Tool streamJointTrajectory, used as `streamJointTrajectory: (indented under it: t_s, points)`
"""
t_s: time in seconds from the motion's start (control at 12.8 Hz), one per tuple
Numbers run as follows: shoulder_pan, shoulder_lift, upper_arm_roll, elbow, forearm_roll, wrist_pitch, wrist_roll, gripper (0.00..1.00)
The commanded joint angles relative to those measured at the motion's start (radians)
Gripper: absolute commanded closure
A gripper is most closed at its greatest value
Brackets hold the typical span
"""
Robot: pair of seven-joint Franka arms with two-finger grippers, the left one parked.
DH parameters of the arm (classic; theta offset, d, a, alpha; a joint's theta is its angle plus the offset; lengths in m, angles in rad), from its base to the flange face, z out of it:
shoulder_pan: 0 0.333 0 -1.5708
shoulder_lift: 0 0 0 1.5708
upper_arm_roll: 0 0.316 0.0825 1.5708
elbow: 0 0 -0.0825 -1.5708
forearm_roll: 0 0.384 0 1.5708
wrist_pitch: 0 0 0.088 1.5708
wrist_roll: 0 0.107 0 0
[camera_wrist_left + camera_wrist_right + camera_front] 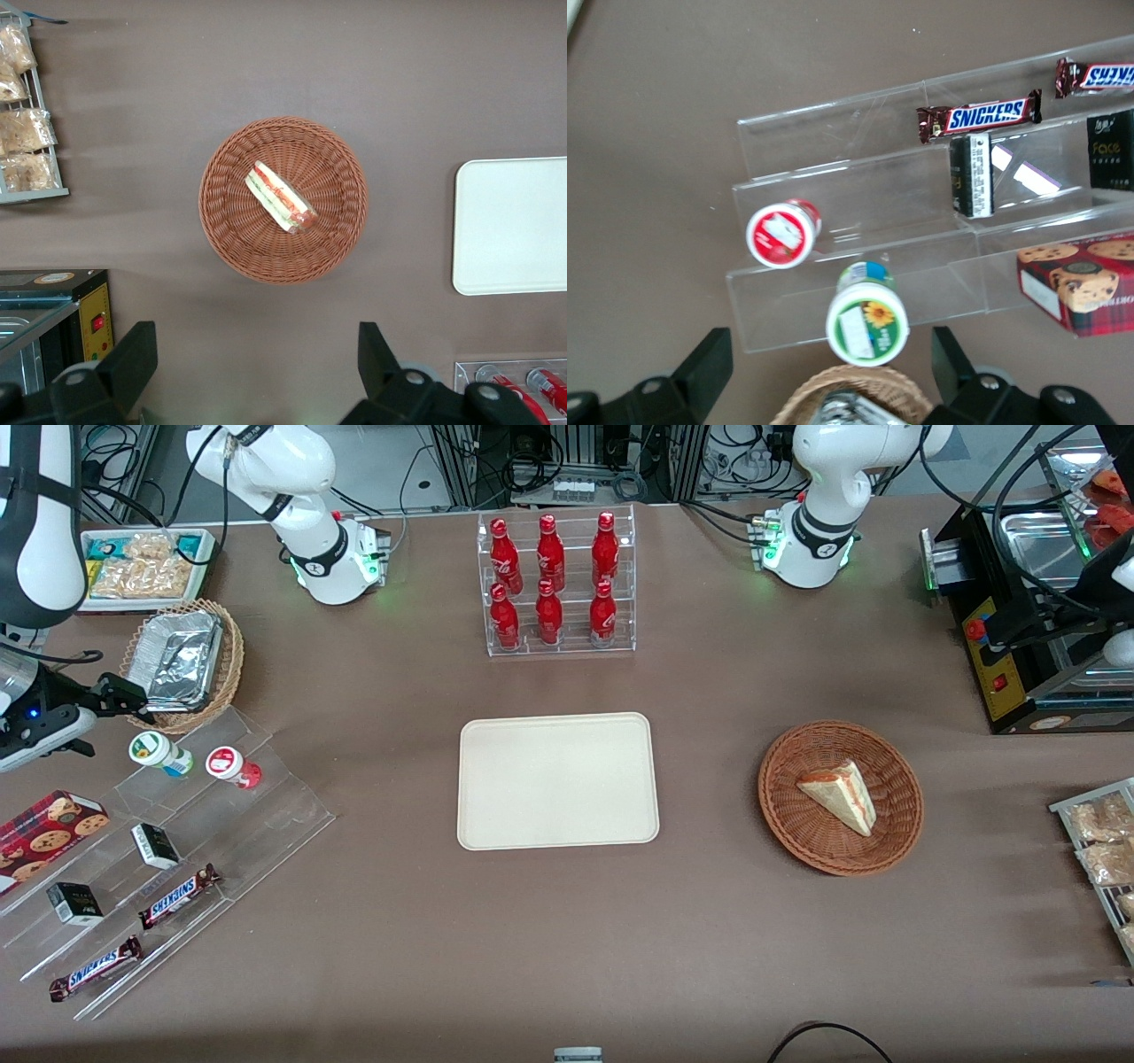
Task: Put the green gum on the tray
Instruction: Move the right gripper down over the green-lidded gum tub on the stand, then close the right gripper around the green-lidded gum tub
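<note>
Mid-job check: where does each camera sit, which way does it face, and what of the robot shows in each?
Front view: high, facing both arm bases over the table; the end effector hangs open above the green gum.
Right wrist view: looks down past its own fingers at the green gum on the clear stepped rack.
Left wrist view: looks down past the parked arm's fingers at the sandwich basket.
Shared: the tray.

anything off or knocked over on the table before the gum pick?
Nothing stands out. The green gum and red-lid bottle stand on the acrylic shelf; the tray lies flat and bare. The gripper hangs open above the green gum.
</note>
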Motion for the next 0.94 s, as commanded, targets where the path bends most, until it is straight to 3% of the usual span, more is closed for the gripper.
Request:
streamJointTrajectory:
  t_s: [0.0, 0.47, 0.86]
  points:
    - [-0.010, -0.032, -0.007, -0.096, 0.000, 0.115, -0.050, 0.00]
    - [-0.013, -0.014, -0.016, -0.178, 0.000, 0.274, -0.087, 0.00]
    - [-0.013, 0.009, -0.042, -0.199, 0.012, 0.294, -0.088, 0.00]
